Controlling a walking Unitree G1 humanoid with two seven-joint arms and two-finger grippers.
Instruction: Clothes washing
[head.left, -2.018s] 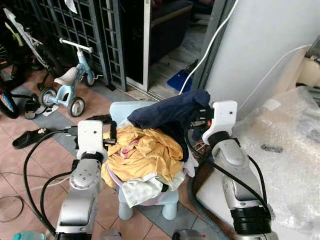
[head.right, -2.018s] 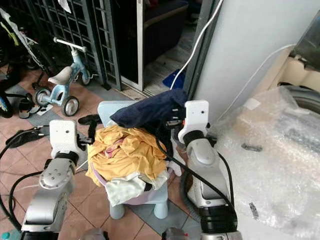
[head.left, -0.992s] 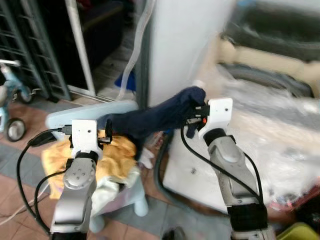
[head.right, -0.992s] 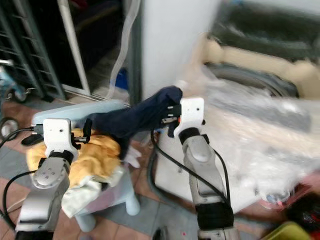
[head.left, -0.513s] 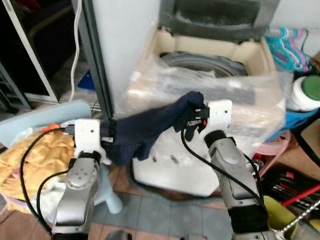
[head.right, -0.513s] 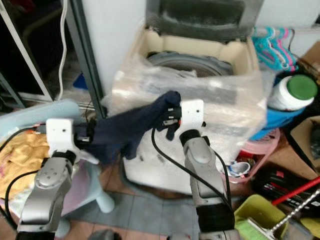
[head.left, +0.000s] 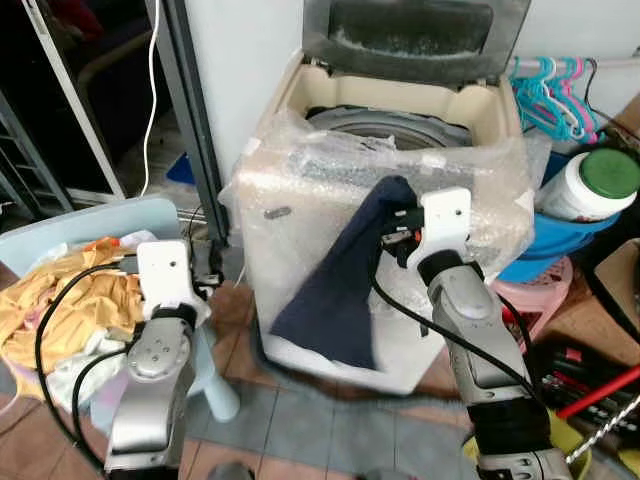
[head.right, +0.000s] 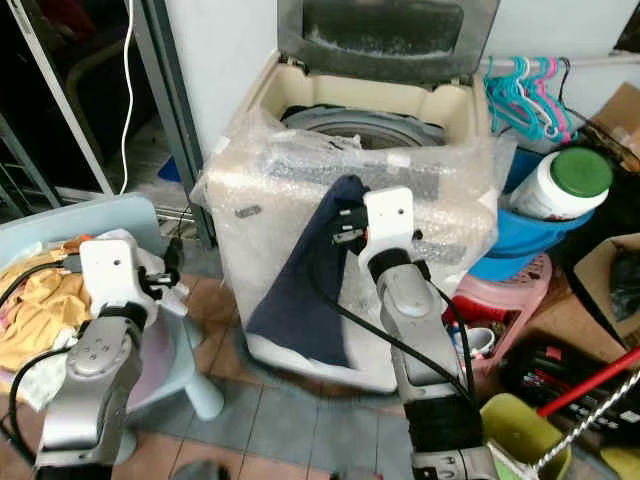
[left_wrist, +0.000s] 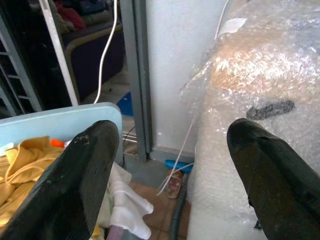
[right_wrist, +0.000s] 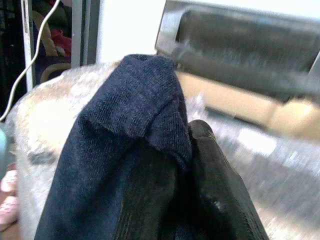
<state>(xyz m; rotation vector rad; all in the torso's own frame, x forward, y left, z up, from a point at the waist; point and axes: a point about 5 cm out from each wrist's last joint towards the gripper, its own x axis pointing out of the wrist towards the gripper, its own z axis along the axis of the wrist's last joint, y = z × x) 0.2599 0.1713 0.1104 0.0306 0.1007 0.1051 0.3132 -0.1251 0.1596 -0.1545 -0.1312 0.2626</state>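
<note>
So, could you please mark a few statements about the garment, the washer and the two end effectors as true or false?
1. The right end effector grips the navy garment. True.
2. The washing machine has its lid shut. False: the lid stands open.
3. The left end effector also holds the garment. False: its fingers are spread with nothing between them.
4. The garment hangs down the washer's bubble-wrapped front. True.
5. The yellow clothes lie inside the drum. False: they are piled on the light blue chair.
</note>
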